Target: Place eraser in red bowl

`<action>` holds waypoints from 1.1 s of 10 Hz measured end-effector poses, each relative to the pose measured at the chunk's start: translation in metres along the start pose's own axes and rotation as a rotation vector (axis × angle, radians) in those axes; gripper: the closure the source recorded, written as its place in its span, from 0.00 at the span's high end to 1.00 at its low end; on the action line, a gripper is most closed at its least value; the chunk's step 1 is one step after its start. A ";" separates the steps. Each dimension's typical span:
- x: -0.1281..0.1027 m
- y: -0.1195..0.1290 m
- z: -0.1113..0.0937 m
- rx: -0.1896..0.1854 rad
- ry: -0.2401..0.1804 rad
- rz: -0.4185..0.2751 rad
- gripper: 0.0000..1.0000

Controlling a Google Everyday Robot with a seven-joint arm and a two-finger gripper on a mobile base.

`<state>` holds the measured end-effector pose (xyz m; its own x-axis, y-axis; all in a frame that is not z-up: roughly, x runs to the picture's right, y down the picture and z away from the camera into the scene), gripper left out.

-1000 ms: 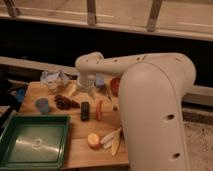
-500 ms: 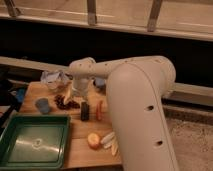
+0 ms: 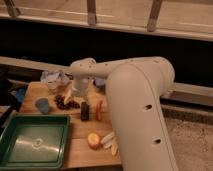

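Observation:
The black eraser (image 3: pixel 85 111) lies flat on the wooden table (image 3: pixel 80 152), just left of a thin orange-red carrot-like stick (image 3: pixel 99 110). My gripper (image 3: pixel 79 91) hangs from the white arm's wrist directly behind the eraser and slightly above it, near the table's back middle. The red bowl does not show; the bulky white arm covers the right part of the table.
A green tray (image 3: pixel 35 141) sits at the front left. A small blue cup (image 3: pixel 42 105), dark grapes (image 3: pixel 65 104) and a crumpled white-blue wrapper (image 3: pixel 54 77) lie to the left. A peach-like fruit (image 3: pixel 93 140) and pale banana pieces (image 3: pixel 110 143) lie in front.
The arm has shifted slightly, bringing the gripper a little lower, still above and behind the eraser. The arm now covers the red object at the right.

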<state>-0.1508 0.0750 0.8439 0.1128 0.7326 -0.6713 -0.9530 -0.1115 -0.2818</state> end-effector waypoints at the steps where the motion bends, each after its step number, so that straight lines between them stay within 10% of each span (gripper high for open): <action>1: -0.005 -0.005 0.012 -0.004 0.011 0.008 0.80; 11: -0.014 -0.046 0.058 0.004 0.099 0.102 0.80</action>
<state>-0.1252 0.1087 0.9057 0.0424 0.6481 -0.7604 -0.9619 -0.1792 -0.2064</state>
